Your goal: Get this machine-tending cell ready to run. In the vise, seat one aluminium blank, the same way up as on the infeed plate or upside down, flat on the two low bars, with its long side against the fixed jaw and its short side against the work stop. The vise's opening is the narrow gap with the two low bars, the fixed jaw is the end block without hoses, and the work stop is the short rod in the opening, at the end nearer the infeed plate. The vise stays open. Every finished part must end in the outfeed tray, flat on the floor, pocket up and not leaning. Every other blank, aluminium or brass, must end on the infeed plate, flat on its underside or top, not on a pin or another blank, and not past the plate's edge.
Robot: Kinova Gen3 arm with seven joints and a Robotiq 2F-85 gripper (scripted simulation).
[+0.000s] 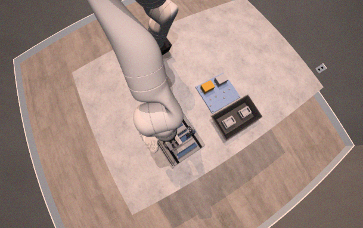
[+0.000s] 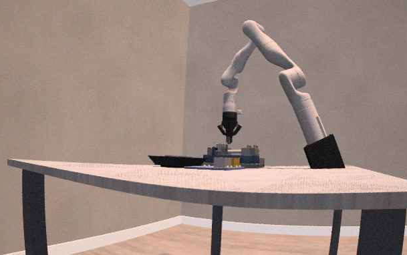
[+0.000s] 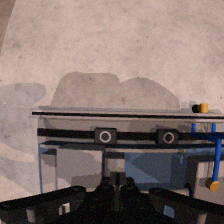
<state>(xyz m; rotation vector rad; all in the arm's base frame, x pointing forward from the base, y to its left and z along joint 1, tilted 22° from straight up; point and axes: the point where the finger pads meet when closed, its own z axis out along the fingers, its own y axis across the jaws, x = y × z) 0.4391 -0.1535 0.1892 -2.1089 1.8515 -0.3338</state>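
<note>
The gripper (image 2: 229, 140) is held above the vise (image 1: 185, 140), jaws together on nothing. The aluminium blank (image 1: 221, 79) lies on the infeed plate (image 1: 226, 99); rigid, smooth, probably best gripped across its short width.

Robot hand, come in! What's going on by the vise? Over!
Hand shut, empty, above the vise. Brass blank and aluminium blank on infeed plate. Two finished parts in outfeed tray. Vise opening partly hidden by arm.
</note>
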